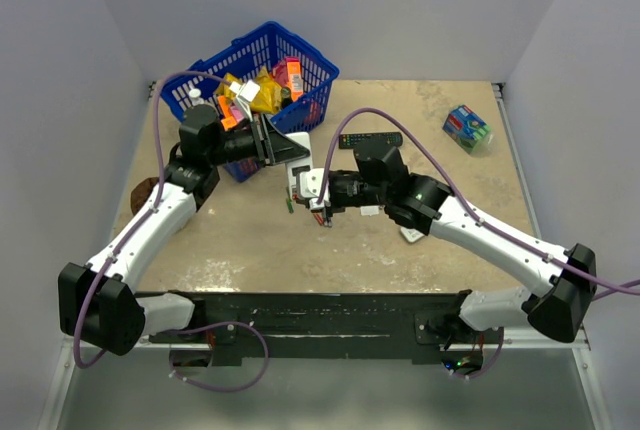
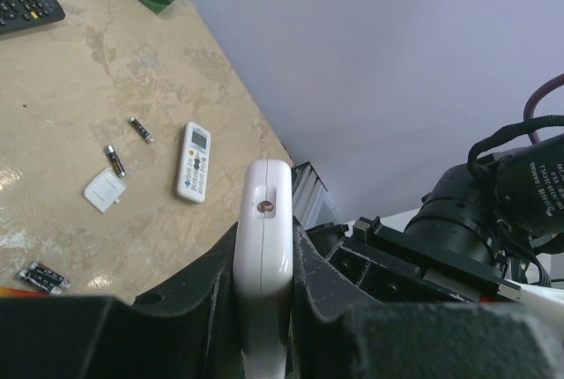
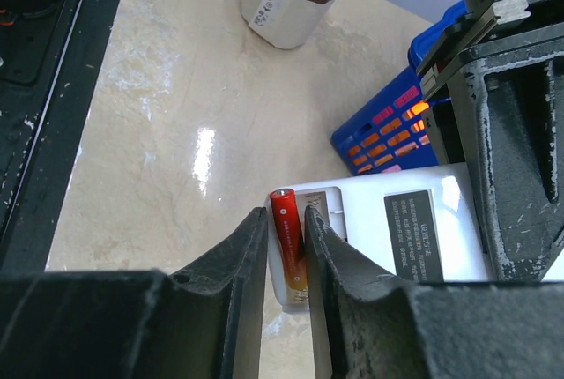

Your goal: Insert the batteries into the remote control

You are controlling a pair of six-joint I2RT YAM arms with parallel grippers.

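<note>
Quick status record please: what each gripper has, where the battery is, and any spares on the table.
left gripper: shut on remote control
right gripper: fingers either side of red-orange battery; grip unclear
battery position: at the open compartment in the remote control's back
spare batteries: loose on table, near white remote with grey buttons

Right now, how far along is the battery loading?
Done: the remote control is clamped in the left jaws, its battery compartment open. In hand: the red-orange battery sits between the right jaws at that compartment. Left: seating it, then likely more from the loose batteries on the table.
</note>
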